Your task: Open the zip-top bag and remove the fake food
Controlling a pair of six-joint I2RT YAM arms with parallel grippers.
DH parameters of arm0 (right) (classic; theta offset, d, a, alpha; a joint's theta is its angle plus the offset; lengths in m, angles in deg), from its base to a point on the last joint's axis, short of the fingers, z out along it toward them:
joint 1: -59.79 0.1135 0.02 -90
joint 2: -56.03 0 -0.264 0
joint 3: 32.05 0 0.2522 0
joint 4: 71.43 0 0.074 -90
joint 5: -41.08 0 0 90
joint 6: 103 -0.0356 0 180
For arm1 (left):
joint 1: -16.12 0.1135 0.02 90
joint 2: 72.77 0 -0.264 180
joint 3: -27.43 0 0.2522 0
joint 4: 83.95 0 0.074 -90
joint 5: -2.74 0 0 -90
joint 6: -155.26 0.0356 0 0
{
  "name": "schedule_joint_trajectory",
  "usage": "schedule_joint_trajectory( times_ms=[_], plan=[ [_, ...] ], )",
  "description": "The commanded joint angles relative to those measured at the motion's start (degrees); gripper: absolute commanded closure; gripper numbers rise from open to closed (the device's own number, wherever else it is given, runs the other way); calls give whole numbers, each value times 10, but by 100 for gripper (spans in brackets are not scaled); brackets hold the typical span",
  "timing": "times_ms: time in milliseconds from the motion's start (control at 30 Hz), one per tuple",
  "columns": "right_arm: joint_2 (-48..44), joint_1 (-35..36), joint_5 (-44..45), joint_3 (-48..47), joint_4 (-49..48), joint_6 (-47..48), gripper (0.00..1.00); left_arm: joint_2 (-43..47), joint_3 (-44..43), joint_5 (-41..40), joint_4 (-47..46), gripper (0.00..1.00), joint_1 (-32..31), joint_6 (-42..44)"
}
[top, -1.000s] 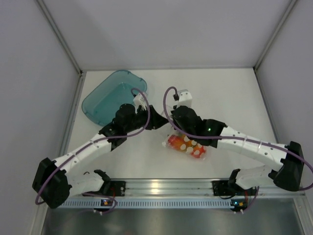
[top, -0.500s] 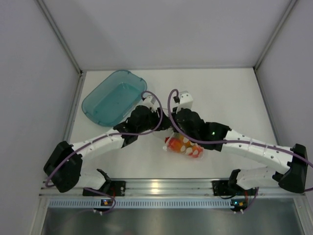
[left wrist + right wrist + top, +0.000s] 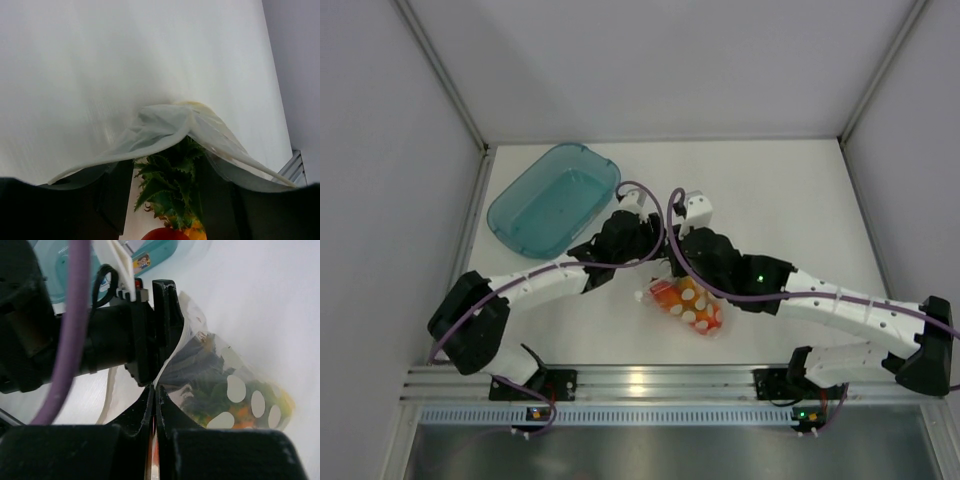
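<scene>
Right claw pinches zip-top bag; left claw tips veiled by film.

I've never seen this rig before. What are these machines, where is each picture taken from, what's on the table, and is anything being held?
Two white robot arms are bolted at the table's near edge: the left arm and the right arm. Each ends in a two-finger tool. The wide picture comes from a fixed camera above and behind them. The other two come from cameras on the wrists, each looking along its own tool's fingers. On the table lie a teal tray and a clear bag of plastic fruit, including a pineapple. The right tool is shut on the bag's film near its mouth. The left tool stands open at that mouth, with film draped across its fingers. Whether it grips anything I cannot tell.
</scene>
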State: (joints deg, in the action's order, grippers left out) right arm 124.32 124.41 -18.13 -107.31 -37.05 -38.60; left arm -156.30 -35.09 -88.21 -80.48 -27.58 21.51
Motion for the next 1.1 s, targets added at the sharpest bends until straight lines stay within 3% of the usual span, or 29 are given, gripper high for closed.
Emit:
schedule_joint_trajectory(
  times_ms=[0, 67, 100, 133, 233, 467, 833, 1067],
  plan=[
    [-23, 20, -6, -3, -46, -5, 100, -31, -24, 1, -39, 50, -4, -11],
    [-23, 19, 4, -2, -44, -6, 100, -37, -21, 27, -60, 61, -6, -14],
    [-22, 19, 17, 0, -39, -8, 100, -38, -20, 30, -62, 79, -8, -19],
    [-21, 19, 24, 1, -38, -8, 100, -39, -20, 29, -62, 86, -9, -20],
    [-18, 19, 59, 7, -24, -11, 100, -28, -14, 29, -69, 100, -13, -19],
    [25, 17, 146, -30, 48, -23, 100, 42, 17, 64, -99, 100, -16, 2],
    [104, 20, 186, -119, 139, -45, 100, 149, 41, 79, -103, 100, -16, 21],
    [112, 50, 190, -153, 151, -38, 100, 126, 26, -18, -100, 100, -16, 67]
  ],
)
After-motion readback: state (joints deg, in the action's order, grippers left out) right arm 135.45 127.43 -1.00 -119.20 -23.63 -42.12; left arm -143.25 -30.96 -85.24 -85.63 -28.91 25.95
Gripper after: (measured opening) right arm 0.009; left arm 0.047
